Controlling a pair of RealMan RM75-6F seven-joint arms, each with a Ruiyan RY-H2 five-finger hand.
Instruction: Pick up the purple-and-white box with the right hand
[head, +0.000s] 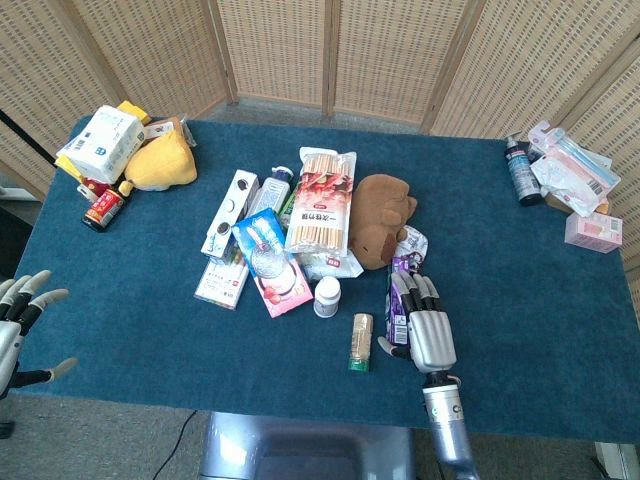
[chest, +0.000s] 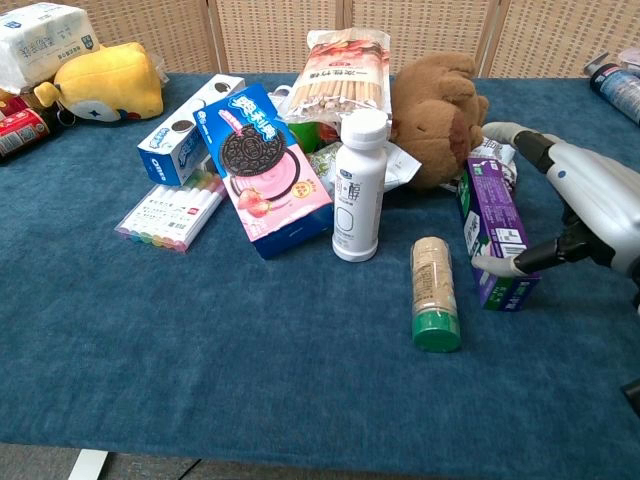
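The purple-and-white box (chest: 490, 212) lies on the blue table (chest: 250, 380) just in front of the brown plush toy (chest: 440, 115); in the head view the box (head: 397, 297) is mostly covered. My right hand (chest: 585, 205) arches over it from the right. Its thumb (chest: 492, 266) touches the box's near face, and the other fingers (chest: 510, 131) curve over the far end. The box still rests on the table. From above, the right hand (head: 428, 335) sits directly on top of the box. My left hand (head: 20, 320) hangs at the table's left edge, fingers spread, holding nothing.
A green-capped jar (chest: 434, 295) lies just left of the box and a white bottle (chest: 359, 185) stands beyond it. A pink cookie box (chest: 268, 165), bamboo stick packet (chest: 340, 70) and marker pack (chest: 170, 215) crowd the middle. More items sit at the far right corner (head: 560, 180).
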